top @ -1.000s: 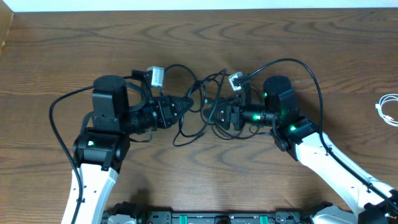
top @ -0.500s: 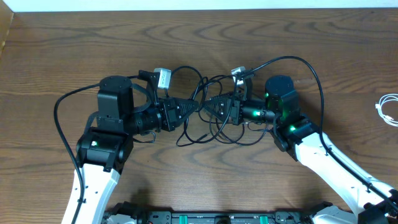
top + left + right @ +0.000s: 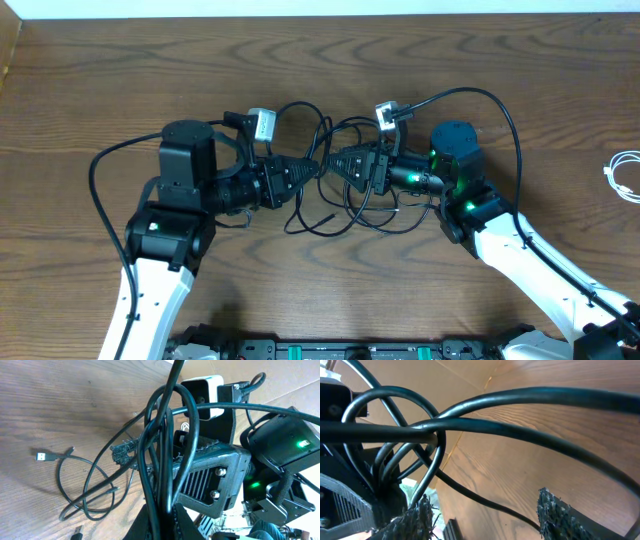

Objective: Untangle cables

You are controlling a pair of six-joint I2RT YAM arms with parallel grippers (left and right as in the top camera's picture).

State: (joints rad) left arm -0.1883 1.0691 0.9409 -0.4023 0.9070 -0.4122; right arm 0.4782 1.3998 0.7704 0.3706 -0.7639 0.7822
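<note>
Left gripper [image 3: 314, 171] clamps cables [image 3: 530, 396]; right [image 3: 335, 163] gapes.

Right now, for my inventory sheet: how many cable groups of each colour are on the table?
Black cable tangle: 1 (strands too intertwined to count)
White cable: 1
Total: 2

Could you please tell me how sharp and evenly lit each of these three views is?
Overhead: evenly lit, sharp, soft shadows under the black cables on the table. Left wrist: nearest loops loom large, table washed out top right. Right wrist: cables fill the frame close to the lens, with pale sheen along them.
</note>
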